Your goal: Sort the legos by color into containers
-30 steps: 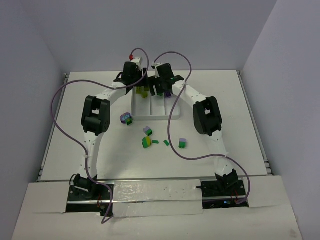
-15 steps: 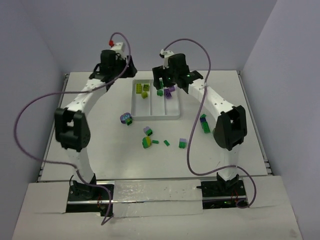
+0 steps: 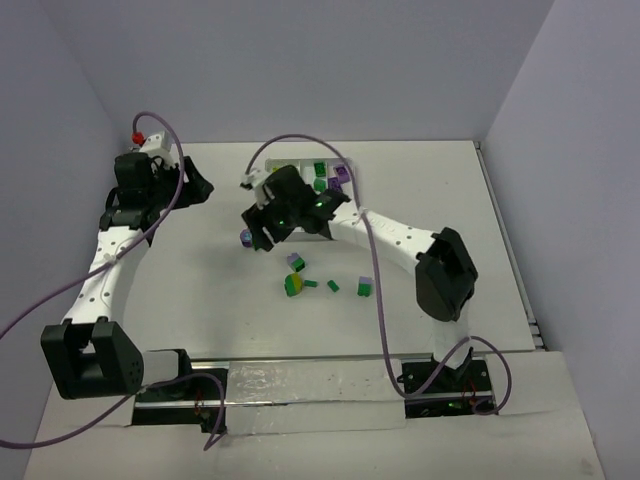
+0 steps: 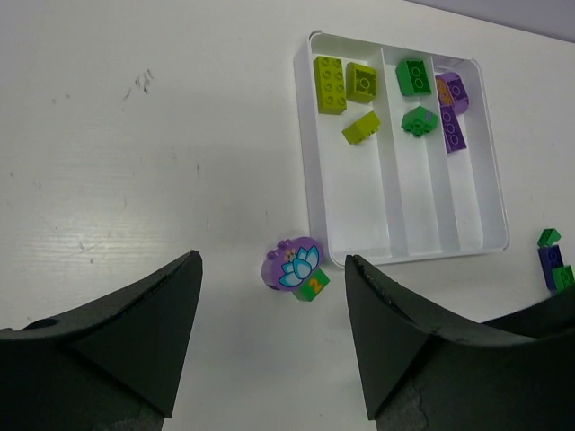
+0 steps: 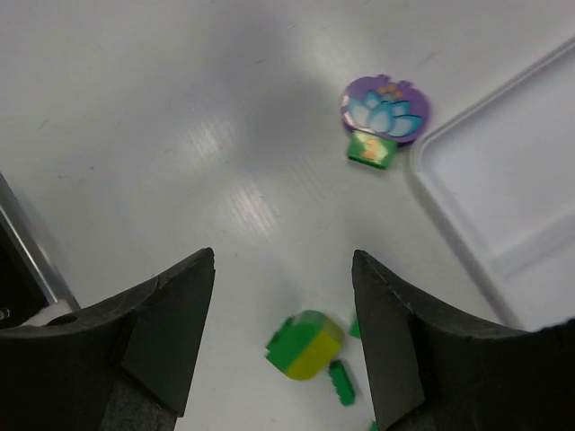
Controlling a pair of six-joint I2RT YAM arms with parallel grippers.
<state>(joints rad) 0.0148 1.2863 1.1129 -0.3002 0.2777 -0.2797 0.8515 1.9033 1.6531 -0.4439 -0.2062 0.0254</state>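
Note:
The white tray (image 4: 395, 220) has three containers: yellow-green legos (image 4: 329, 83) in the left one, green legos (image 4: 413, 76) in the middle, purple legos (image 4: 451, 109) in the right. A purple flower piece on a small green brick (image 4: 295, 267) lies on the table by the tray's near left corner. My left gripper (image 4: 272, 257) is open and empty, high above the table, off to the left of that piece. My right gripper (image 5: 284, 252) is open and empty above the table, with a green and yellow brick (image 5: 305, 344) below it and the flower piece (image 5: 384, 109) farther off. From above, the right gripper (image 3: 262, 228) covers the tray's near left part.
Loose legos lie in front of the tray: a lilac and green one (image 3: 296, 262), the green and yellow one (image 3: 293, 285), two small green ones (image 3: 333, 286) and a lilac-topped one (image 3: 365, 287). The left gripper (image 3: 198, 187) is off to the far left. Purple cables loop from both arms.
Both arms have left the far end of the tray. The left arm swung out to the left. The right arm came forward and left, over the tray's near left corner.

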